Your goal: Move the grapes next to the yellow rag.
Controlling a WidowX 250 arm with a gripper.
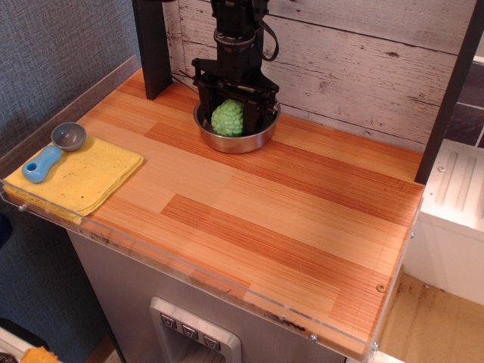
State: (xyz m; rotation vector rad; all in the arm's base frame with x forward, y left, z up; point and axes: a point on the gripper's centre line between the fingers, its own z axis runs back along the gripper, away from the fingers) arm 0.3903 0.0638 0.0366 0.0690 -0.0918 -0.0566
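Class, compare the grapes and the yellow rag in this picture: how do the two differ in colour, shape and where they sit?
Colour: the grapes are light green; the yellow rag is yellow with small dark specks.
Shape: the grapes are a bumpy, rounded lump; the yellow rag is flat and folded.
Place: the grapes sit in the steel bowl at the back, between the fingers of the gripper; the yellow rag lies at the table's left front edge, with the blue-handled scoop partly on it.

grapes [228, 119]: light green, bumpy, lying inside steel bowl [246, 141] at rear. yellow rag [83, 175]: folded flat, dark-specked, front left corner of surface [287, 212].
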